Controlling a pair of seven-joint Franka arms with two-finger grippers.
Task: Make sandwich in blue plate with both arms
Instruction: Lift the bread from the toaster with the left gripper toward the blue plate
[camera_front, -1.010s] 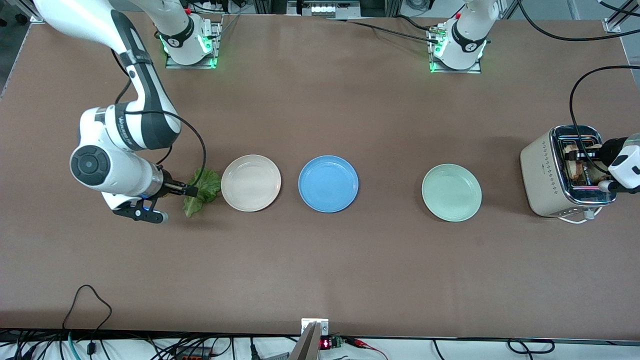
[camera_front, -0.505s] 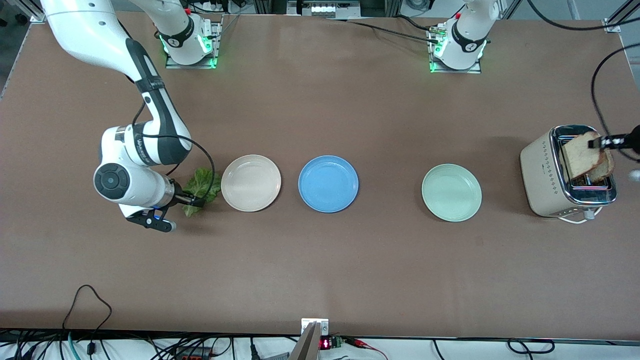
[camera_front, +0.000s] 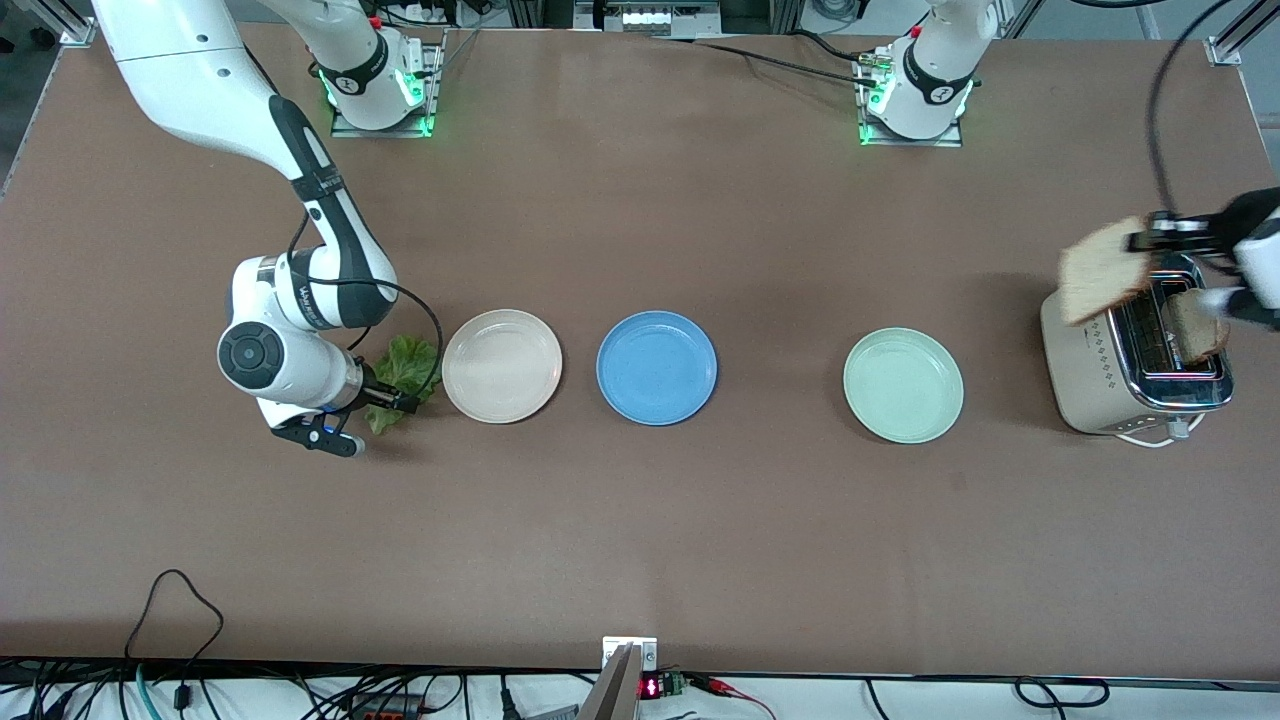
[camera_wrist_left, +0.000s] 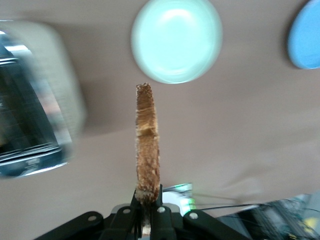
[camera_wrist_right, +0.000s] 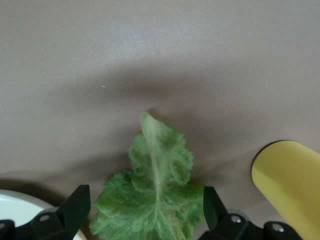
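At mid-right of the front view the left gripper (camera_front: 1140, 243) is clamped on a bread slice (camera_front: 1103, 270), held in the air over the toaster (camera_front: 1085, 365) at the left arm's end of the table; a second slice (camera_front: 1196, 325) sits in a toaster slot. The left wrist view shows that held slice (camera_wrist_left: 148, 157) edge-on between the closed fingers, with the mint-green plate (camera_wrist_left: 176, 40) below. At mid-left, the right gripper (camera_front: 385, 395) stands wide open over the lettuce leaf (camera_front: 405, 365), which lies on the table just beside the cream plate (camera_front: 502, 365). The right wrist view shows the leaf (camera_wrist_right: 155, 195) between the spread fingers (camera_wrist_right: 75, 207), untouched. The blue plate (camera_front: 657, 367) sits at centre, bare, between the cream and mint-green plates, with open tabletop (camera_front: 640, 530) all around.
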